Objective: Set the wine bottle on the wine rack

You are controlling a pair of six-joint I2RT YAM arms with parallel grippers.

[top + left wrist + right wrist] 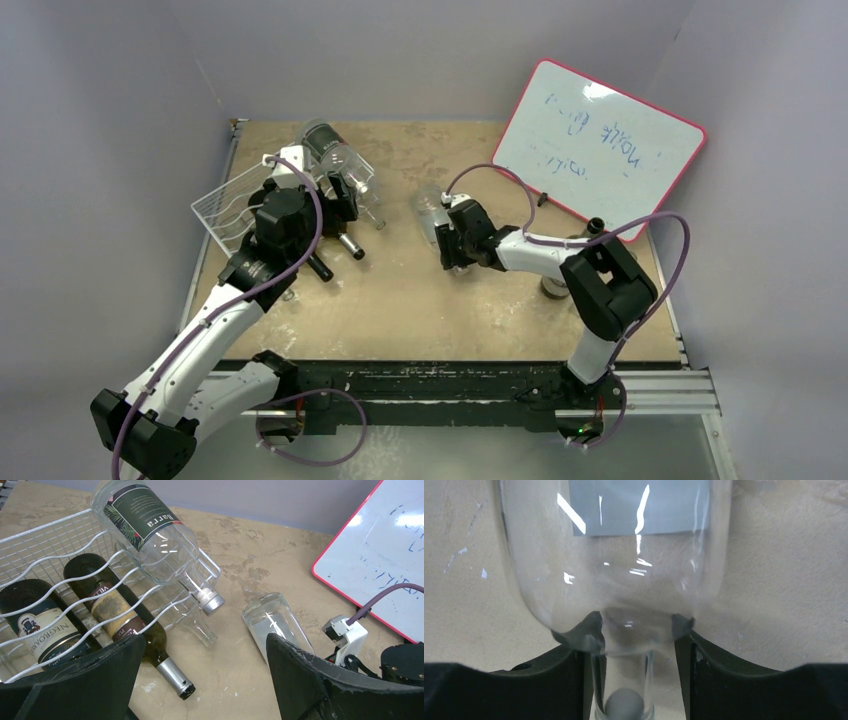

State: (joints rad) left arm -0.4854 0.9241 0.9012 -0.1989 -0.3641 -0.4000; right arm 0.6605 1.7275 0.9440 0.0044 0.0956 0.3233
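Beige surface: your right end effector straddles wine bottle neck, likely the slimmest grab point; can't tell if pinching. Left end effector spread, empty, near wine rack.

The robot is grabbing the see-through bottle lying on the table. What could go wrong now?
1. The right hand sits around only the thin neck of the clear bottle. Smooth glass might slip or swing when it is lifted.
2. On the rack, the top bottle pokes its neck past the edge. A bump while adding another could roll it off.
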